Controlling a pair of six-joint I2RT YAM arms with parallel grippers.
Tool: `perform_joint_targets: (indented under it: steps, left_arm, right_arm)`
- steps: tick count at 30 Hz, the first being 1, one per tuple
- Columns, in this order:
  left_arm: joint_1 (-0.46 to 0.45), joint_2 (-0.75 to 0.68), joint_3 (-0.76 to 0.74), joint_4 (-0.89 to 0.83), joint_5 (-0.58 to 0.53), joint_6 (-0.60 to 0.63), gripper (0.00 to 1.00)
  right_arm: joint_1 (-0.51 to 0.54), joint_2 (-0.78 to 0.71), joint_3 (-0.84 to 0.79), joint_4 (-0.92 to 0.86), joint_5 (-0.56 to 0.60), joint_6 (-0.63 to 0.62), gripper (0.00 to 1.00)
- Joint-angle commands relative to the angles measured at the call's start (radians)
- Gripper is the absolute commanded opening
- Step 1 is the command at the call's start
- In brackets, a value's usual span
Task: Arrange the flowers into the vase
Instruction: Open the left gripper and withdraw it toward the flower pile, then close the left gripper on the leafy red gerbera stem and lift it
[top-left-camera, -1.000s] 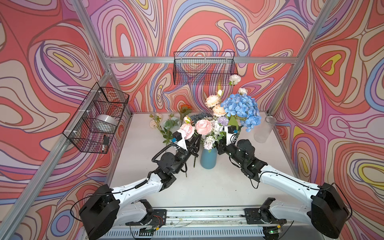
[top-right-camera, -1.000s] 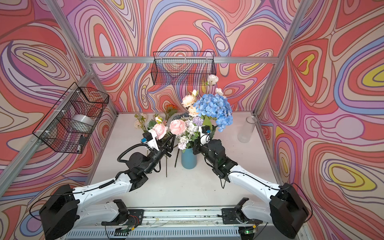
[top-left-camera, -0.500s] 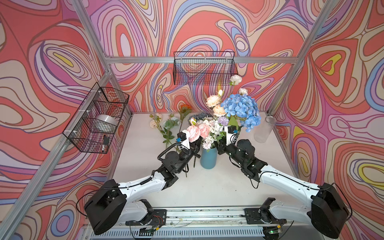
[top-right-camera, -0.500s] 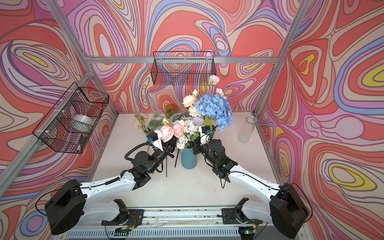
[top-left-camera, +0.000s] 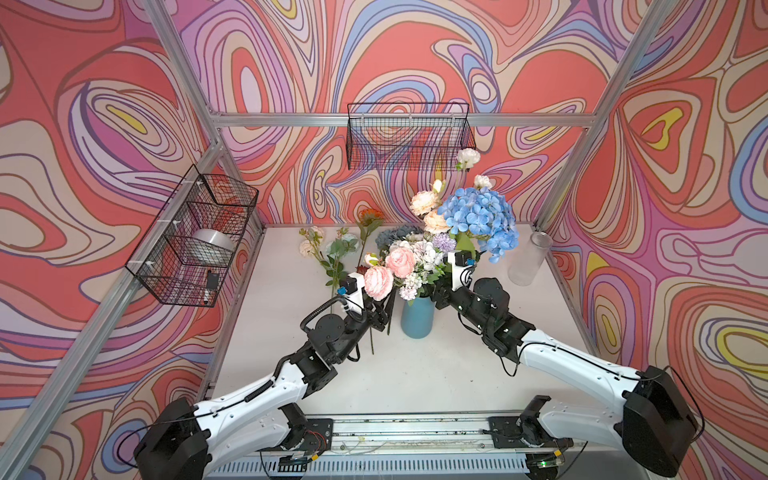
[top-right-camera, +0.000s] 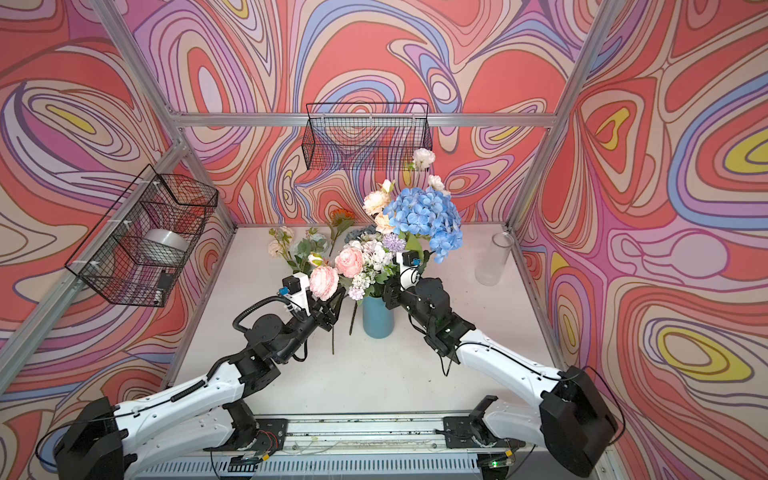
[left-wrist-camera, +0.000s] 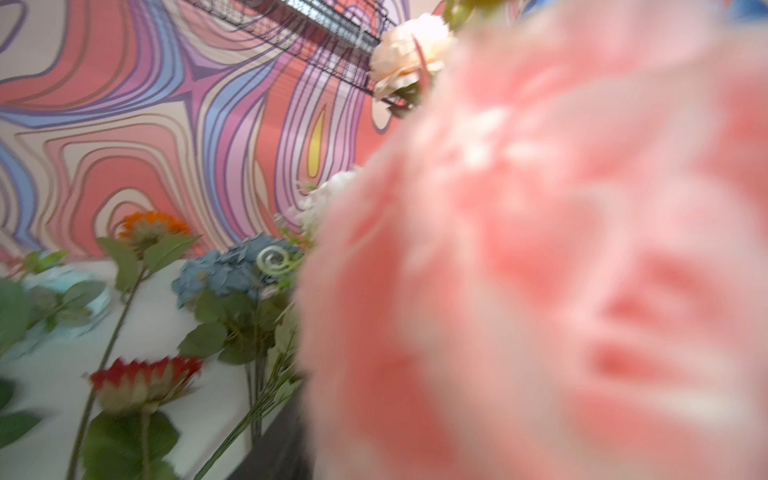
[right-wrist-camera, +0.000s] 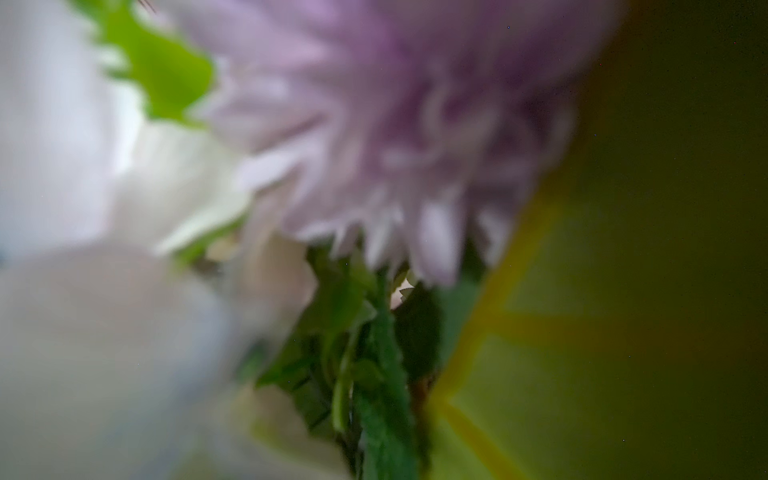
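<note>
In both top views the blue vase (top-left-camera: 417, 318) (top-right-camera: 378, 320) stood mid-table, already crowded, with the blue hydrangea (top-left-camera: 478, 218) rising behind it. The pink peonies (top-left-camera: 378, 282) hung just left of its mouth, over the left gripper (top-left-camera: 380, 313). As far as I could judge, their green stem (top-left-camera: 372, 336) ran down into the vase. I could not tell whether those jaws were apart or clamped. The right gripper (top-left-camera: 440, 293) was buried in leaves at the vase's right shoulder, its jaws hidden too. An orange sunflower (top-left-camera: 371, 216) lay behind the vase, unplaced.

My left wrist view was mostly blurred peony, with a red sunflower (left-wrist-camera: 145, 378) lying beyond.

My right wrist view showed only a lilac bloom (right-wrist-camera: 395, 124) and leaves against the lens.

I was working nearly blind. A loose peony stem could topple away from the vase. Either arm pushing through the foliage could tip the top-heavy vase.
</note>
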Motion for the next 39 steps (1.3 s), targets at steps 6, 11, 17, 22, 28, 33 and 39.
perform_joint_targets:
  steps: [6,11,17,22,28,33,39]
  left_arm:
    - [0.03,-0.103,-0.141,-0.296,-0.28,-0.127,0.35]
    - [0.053,0.042,-0.113,-0.324,-0.23,-0.165,0.36]
    - [0.082,0.306,0.051,-0.45,-0.164,-0.175,0.37]
    - [0.125,0.49,0.191,-0.51,-0.078,-0.195,0.37]
    - [0.219,0.649,0.337,-0.68,0.064,-0.258,0.3]
    - [0.225,0.688,0.38,-0.764,0.129,-0.266,0.33]
    - [0.225,0.744,0.412,-0.853,0.188,-0.269,0.33]
  right_arm:
    - [-0.002,-0.033,0.018,-0.063,-0.005,0.015,0.71]
    - [-0.002,-0.081,0.013,-0.156,-0.018,0.02,0.78]
    - [-0.002,-0.158,-0.001,-0.293,-0.014,0.021,0.81]
    - [-0.002,-0.21,-0.022,-0.386,0.056,0.019,0.81]
    - [-0.002,-0.208,-0.028,-0.399,0.08,0.025,0.81]
    - [-0.002,-0.183,-0.017,-0.386,0.078,0.017,0.81]
    - [-0.002,-0.18,-0.015,-0.369,0.079,0.012,0.81]
